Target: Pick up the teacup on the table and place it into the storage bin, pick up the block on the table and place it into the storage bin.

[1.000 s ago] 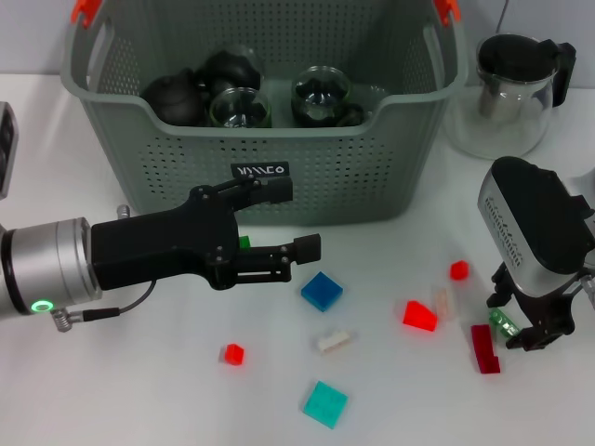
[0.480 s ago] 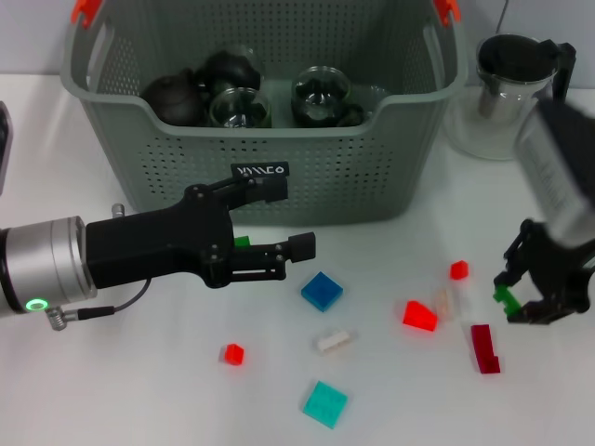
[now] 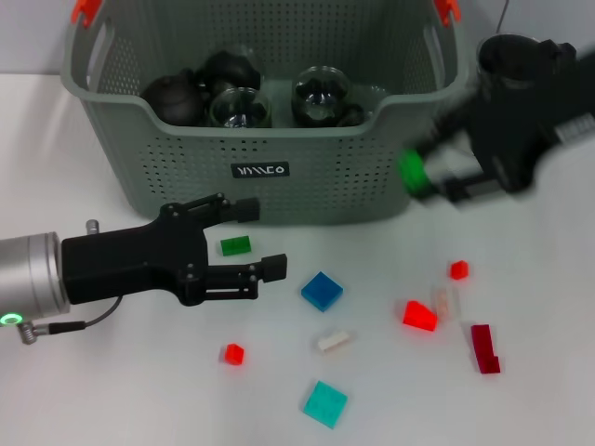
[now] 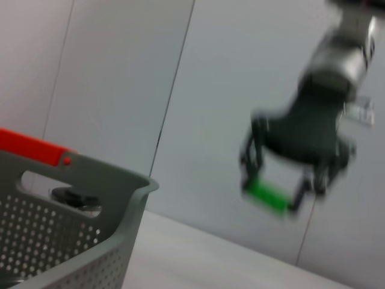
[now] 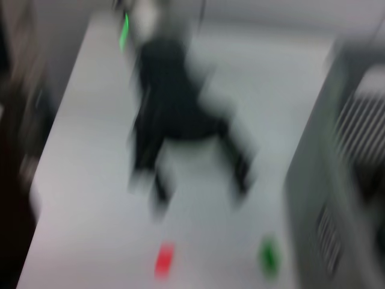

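Right pincer (image 3: 420, 177) gripped a small green block (image 3: 410, 171) beside the grey-green perforated plastic storage bin's (image 3: 307, 172) right wall, above the white worktop (image 3: 139, 390). Left pincer (image 3: 262, 238) sat released in front of the bin, near another green block (image 3: 234, 245).

White table (image 3: 112, 390) carries the storage bin (image 3: 307, 177), a glass teapot (image 3: 497, 121), and scattered blocks: green (image 3: 234, 246), blue (image 3: 322, 290), teal (image 3: 325, 404), red (image 3: 419, 316), dark red (image 3: 484, 348).

Silver left forearm (image 3: 33, 283), green indicator light, black claw (image 3: 251, 240), thin cable
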You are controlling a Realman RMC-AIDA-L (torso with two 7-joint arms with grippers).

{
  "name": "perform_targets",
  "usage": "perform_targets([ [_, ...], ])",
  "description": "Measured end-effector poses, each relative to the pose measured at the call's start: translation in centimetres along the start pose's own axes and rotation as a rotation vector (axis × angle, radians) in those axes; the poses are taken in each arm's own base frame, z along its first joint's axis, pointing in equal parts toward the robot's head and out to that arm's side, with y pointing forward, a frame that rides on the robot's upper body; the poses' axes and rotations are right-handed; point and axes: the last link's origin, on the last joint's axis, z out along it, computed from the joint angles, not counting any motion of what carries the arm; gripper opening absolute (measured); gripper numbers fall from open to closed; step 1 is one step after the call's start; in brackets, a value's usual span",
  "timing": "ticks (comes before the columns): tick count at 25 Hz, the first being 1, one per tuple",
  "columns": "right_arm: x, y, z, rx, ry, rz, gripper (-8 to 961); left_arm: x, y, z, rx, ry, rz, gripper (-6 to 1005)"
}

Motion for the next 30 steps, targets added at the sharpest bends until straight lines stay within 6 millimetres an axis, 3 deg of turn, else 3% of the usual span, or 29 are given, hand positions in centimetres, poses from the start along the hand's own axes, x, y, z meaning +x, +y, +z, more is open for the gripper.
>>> perform_targets([
  [4,-3.6,-2.8,-0.3,0.143,-0.164,0.044,444,-0.1,0.0,-0.7,0.014,-0.010,0.004,918],
  [7,-4.9,-5.8,0.6,0.271,-0.229,0.101,444,-0.1,0.0,-1.1,0.021,-0.011,0.008,918],
  [13,-3.9,-10.8,4.3,0.398,-0.145,0.189,444,-0.2,-0.1,-1.2,0.024,-0.029,0.009,918],
  [22,-3.3,-11.3,5.2,0.439,-0.074,0.174,515,-0.5,-0.1,-1.2,0.026,-0.040,0.002,919],
  [26,-3.6,-10.3,3.7,0.414,-0.117,0.157,705,-0.5,-0.1,-1.3,0.027,-0.031,-0.001,919],
  [28,-3.4,-7.9,1.5,0.312,-0.186,0.120,785,-0.4,0.0,-1.4,0.025,-0.028,-0.001,918],
  [30,-3.2,-6.8,0.9,0.263,-0.206,0.106,849,-0.4,0.0,-1.4,0.023,-0.023,-0.002,918],
])
